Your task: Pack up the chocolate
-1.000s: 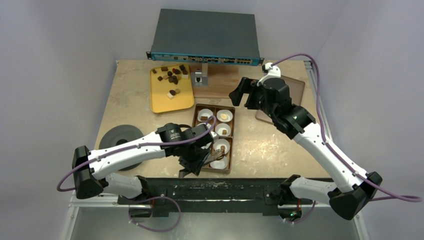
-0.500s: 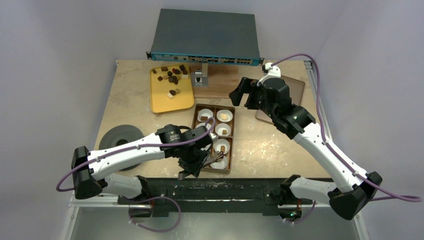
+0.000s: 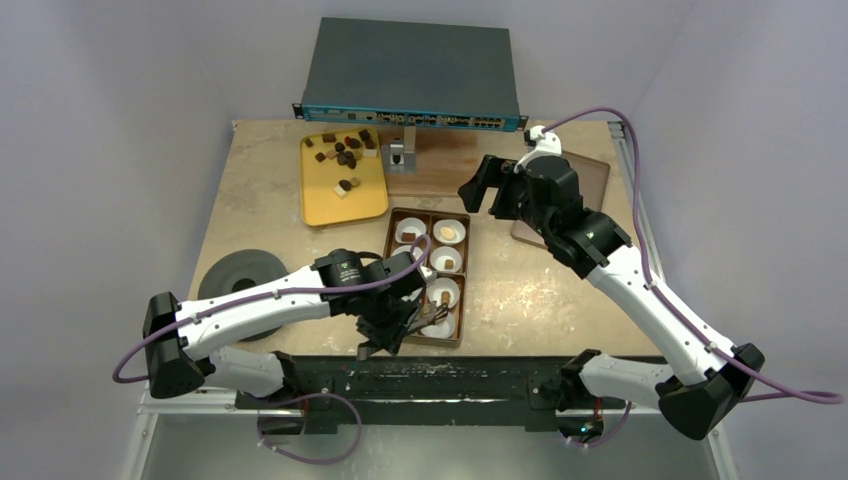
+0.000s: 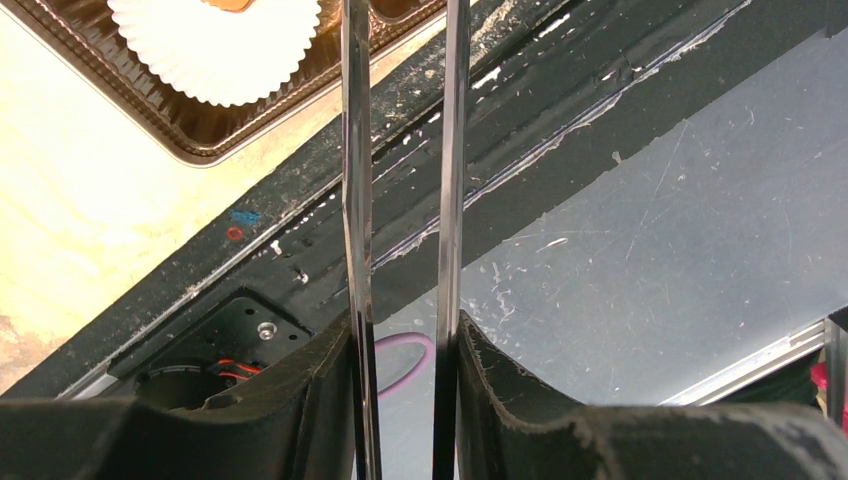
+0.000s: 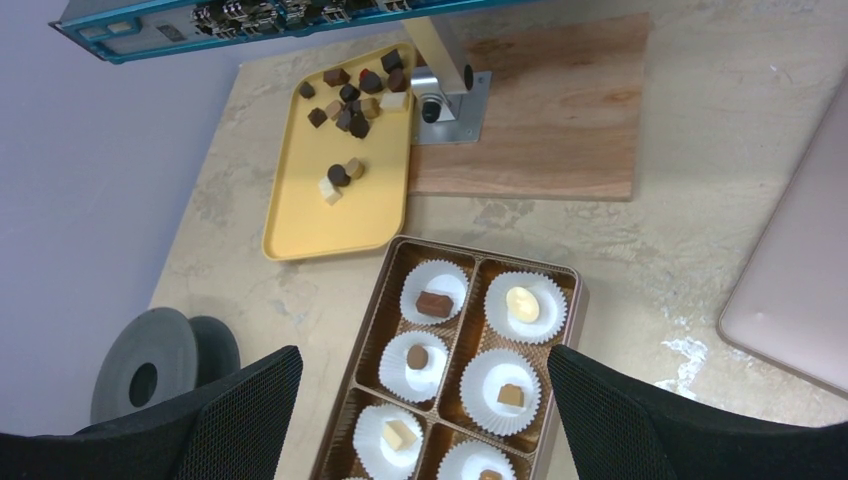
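Trouble from here, I judge, would come from the tweezers. The left gripper is clamped on them low over the near end of the box, and their blades stand apart. The tips run out of the wrist view, so I cannot tell whether they carry a piece. If I swing away carelessly, a blade could snag a paper cup and drag it out, or nudge the box. The right gripper hangs wide apart and empty over the far side. Most chocolate lies on the tray, with some pieces already in cups. Since a second ago the left wrist has drawn slightly toward the near edge, while the right arm has not moved.
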`<state>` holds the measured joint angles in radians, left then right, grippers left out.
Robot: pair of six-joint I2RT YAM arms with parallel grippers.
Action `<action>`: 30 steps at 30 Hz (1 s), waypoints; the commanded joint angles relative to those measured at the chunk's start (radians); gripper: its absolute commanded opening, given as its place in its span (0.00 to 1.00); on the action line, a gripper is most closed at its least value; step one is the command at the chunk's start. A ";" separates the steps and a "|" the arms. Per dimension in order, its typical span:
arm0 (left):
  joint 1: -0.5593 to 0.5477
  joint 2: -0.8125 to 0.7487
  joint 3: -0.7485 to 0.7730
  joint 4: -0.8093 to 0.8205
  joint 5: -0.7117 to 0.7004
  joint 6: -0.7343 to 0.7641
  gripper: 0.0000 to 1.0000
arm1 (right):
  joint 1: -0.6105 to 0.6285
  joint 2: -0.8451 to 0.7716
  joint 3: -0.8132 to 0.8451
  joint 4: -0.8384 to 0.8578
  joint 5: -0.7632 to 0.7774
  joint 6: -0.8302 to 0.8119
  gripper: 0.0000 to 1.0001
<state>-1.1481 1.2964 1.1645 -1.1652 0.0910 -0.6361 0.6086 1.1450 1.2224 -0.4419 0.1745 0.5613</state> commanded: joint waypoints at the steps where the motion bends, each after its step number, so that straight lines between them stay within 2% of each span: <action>1: -0.009 -0.004 -0.001 0.033 0.012 -0.008 0.34 | 0.000 -0.013 -0.004 0.006 0.033 0.008 0.89; 7: -0.009 -0.004 0.003 0.035 0.011 -0.008 0.39 | -0.001 -0.017 -0.004 0.005 0.034 0.008 0.89; 21: -0.002 -0.057 0.082 -0.039 -0.087 -0.011 0.37 | 0.000 -0.023 -0.003 0.002 0.033 0.009 0.89; 26: 0.055 -0.095 0.101 -0.070 -0.147 -0.007 0.36 | 0.000 -0.035 -0.001 -0.013 0.040 0.015 0.89; 30: 0.150 -0.144 0.114 -0.089 -0.163 -0.001 0.35 | 0.000 -0.036 0.008 -0.030 0.051 0.020 0.90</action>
<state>-1.0779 1.2125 1.2289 -1.2209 -0.0193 -0.6357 0.6086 1.1351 1.2186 -0.4606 0.1932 0.5678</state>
